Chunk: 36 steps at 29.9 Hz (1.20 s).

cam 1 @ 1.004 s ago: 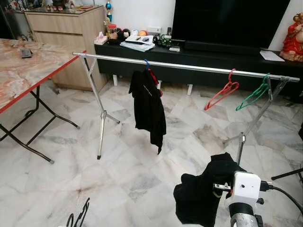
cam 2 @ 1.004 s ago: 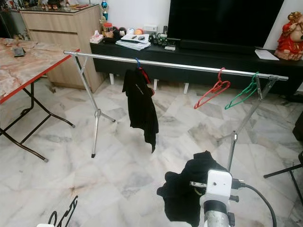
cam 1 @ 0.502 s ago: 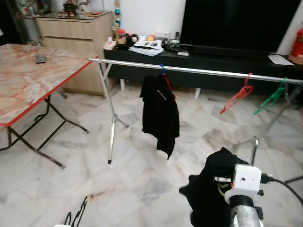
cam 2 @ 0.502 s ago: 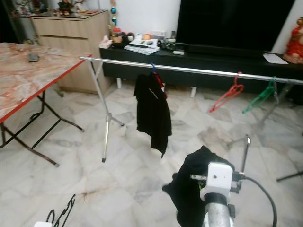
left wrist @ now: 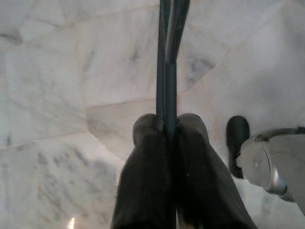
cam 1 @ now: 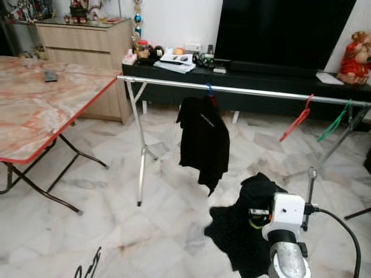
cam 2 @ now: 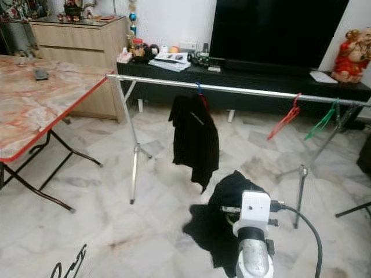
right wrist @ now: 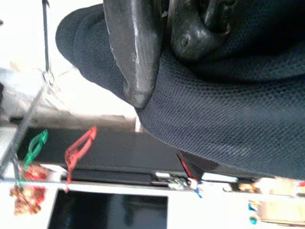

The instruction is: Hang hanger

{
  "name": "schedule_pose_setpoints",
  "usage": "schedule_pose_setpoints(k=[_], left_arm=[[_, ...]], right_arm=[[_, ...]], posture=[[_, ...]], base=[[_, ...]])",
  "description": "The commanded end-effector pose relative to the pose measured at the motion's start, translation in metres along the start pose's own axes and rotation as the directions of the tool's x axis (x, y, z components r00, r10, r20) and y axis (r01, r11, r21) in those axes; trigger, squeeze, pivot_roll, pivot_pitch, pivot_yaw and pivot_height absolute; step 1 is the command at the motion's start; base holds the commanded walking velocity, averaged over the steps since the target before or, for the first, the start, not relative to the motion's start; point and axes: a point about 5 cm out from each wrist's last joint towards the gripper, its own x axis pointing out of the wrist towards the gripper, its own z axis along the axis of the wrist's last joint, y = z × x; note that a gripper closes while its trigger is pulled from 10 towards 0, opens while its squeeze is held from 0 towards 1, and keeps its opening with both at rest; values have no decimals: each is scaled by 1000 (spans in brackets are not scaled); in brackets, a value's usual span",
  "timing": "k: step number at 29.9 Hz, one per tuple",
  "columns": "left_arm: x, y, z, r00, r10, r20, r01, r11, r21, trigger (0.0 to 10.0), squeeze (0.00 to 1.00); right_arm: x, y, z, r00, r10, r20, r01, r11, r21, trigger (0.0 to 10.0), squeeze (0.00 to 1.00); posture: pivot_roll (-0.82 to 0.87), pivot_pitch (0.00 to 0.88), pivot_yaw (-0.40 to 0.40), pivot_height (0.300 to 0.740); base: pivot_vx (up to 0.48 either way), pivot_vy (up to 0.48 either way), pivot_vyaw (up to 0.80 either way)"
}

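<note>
Faintly, unreadable white lettering marks the hung black shirt (cam 1: 203, 139).

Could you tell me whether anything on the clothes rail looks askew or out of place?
The black shirt on the rail hangs lopsided, its hem dropping to a point on one side. The red hanger and green hanger hang empty and tilted.
</note>
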Motion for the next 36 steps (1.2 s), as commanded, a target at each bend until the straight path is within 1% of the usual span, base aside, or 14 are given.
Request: schedule_pose_setpoints(k=[1, 6, 10, 17, 22, 25, 33, 36], left_arm=[[-1, 4, 0, 1000, 0, -4, 0, 1000, 13, 10000, 0], [1, 2, 4, 1000, -17, 6, 16, 999, 33, 10000, 0], [1, 1, 6, 1000, -16, 13, 16, 999, 28, 10000, 0], [1, 0, 2, 1000, -13, -1, 13, 1000, 20, 10000, 0], [1, -2, 1, 1000, -16, -6, 16, 1000, 17, 10000, 0], [1, -3, 0, 1000, -14, -9, 14, 1000, 5, 10000, 0], [1, -5, -1, 1000, -3, -17, 3, 1000, -24, 10000, 0], [1, -5, -1, 1000, 1, -20, -1, 1000, -31, 10000, 0]], right_arm=[[0, -4, 1, 1000, -25, 7, 25, 1000, 2, 10000, 0], [0, -8, 1, 999, -34, 10, 34, 999, 0, 10000, 0], [0, -9, 0, 999, -37, 10, 37, 999, -5, 10000, 0], [5, -2, 6, 1000, -11, 29, 10, 1000, 6, 10000, 0], [7, -2, 8, 999, -5, 36, 5, 1000, 2, 10000, 0], [10, 0, 11, 999, 6, 49, -6, 1000, -7, 10000, 0], [16, 5, 15, 998, 23, 59, -23, 1000, 2, 10000, 0], [19, 6, 18, 997, 38, 73, -37, 999, -13, 10000, 0]], posture=[[72, 0, 7, 740], [75, 0, 6, 740], [85, 0, 2, 740], [91, 0, -10, 740], [93, 0, -19, 740], [98, 0, -29, 740], [99, 0, -38, 740], [97, 0, -40, 740]], base=[[0, 458, 0], [0, 459, 0], [0, 458, 0], [0, 459, 0], [0, 459, 0], [0, 458, 0], [0, 457, 0], [0, 458, 0]])
